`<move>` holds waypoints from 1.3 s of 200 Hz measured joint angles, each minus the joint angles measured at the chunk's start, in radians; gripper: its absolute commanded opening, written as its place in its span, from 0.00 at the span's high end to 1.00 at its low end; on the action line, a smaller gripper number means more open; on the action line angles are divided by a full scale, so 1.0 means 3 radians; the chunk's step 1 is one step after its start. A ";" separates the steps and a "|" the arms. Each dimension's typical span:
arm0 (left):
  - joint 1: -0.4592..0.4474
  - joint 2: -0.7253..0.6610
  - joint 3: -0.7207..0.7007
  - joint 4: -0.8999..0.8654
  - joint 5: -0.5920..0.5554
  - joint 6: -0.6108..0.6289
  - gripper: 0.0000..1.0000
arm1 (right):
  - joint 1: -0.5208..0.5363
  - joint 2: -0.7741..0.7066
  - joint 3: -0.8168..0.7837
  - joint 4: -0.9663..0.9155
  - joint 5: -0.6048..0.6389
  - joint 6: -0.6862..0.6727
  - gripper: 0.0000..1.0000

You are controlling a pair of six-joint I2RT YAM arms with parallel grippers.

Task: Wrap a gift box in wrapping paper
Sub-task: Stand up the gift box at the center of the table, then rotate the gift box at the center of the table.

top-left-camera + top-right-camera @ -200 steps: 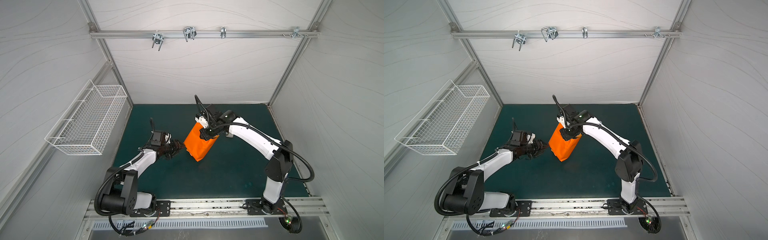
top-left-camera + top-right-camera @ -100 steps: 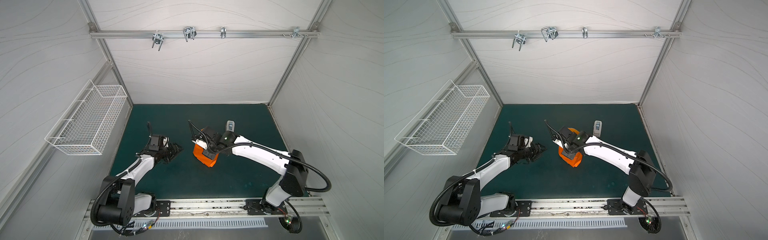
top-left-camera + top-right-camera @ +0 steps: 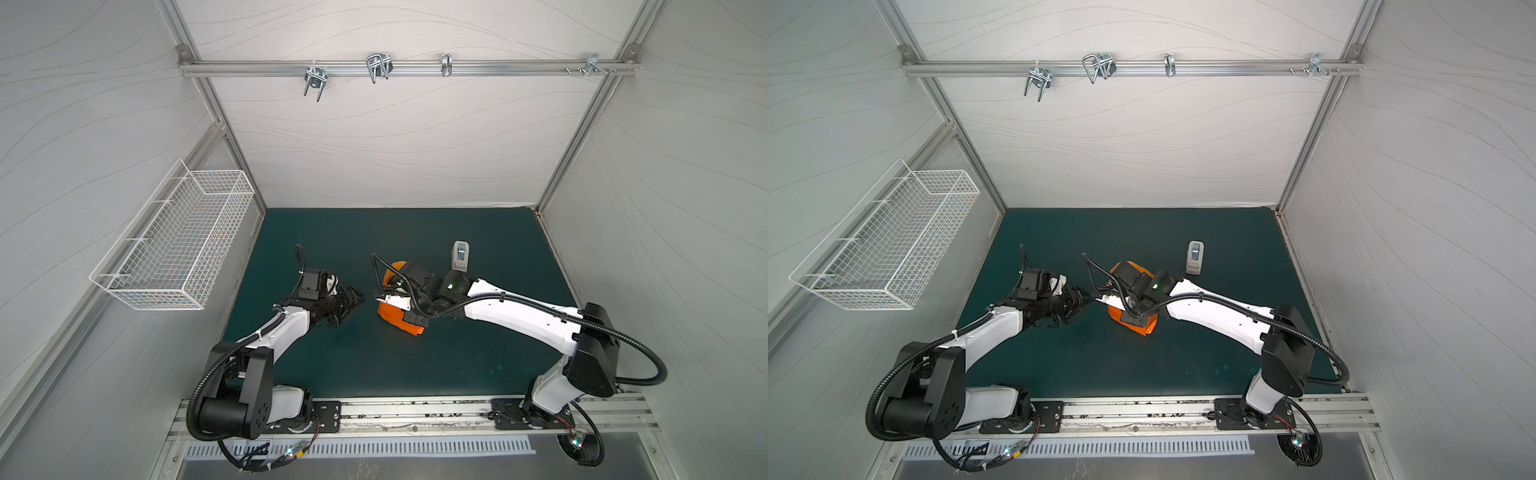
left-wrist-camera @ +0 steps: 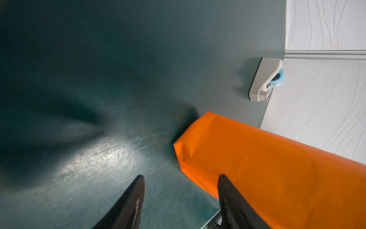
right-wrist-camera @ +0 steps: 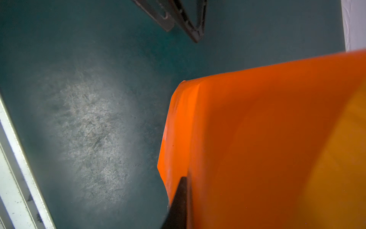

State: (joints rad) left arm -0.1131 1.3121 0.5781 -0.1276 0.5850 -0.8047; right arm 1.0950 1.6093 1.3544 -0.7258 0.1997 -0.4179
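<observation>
The white-and-black left arm reaches low and forward; its black left gripper has its jaws standing apart, nothing between the fingertips. The white-and-black right arm stretches inward, wrist bent downward; the black right gripper shows one finger only, its partner hidden.

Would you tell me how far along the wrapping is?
Done: paper covers the box, which is hidden. In hand: the right pincer is on the paper, grip unclear; the left pincer hangs open beside it. Left: likely closing and taping ends; the tape dispenser stands apart.
</observation>
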 measured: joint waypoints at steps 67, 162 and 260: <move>0.0257 0.0150 0.0373 -0.0114 0.0116 0.0060 0.39 | 0.0076 -0.0001 0.0229 0.0066 0.0004 0.0154 0.24; -0.0020 0.1026 0.1294 -0.0184 0.0275 0.0333 0.73 | -0.1788 -0.2037 -0.1328 0.0851 -0.0580 0.2098 0.55; -0.0408 0.1343 0.0669 0.0202 0.0175 0.0187 0.80 | -0.1658 -0.0431 -0.2519 0.2286 -0.1783 0.3211 0.61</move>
State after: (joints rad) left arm -0.2356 1.7149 0.7788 -0.0669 0.6376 -0.7486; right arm 0.5976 1.4799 0.5987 -0.0399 -0.3351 0.5453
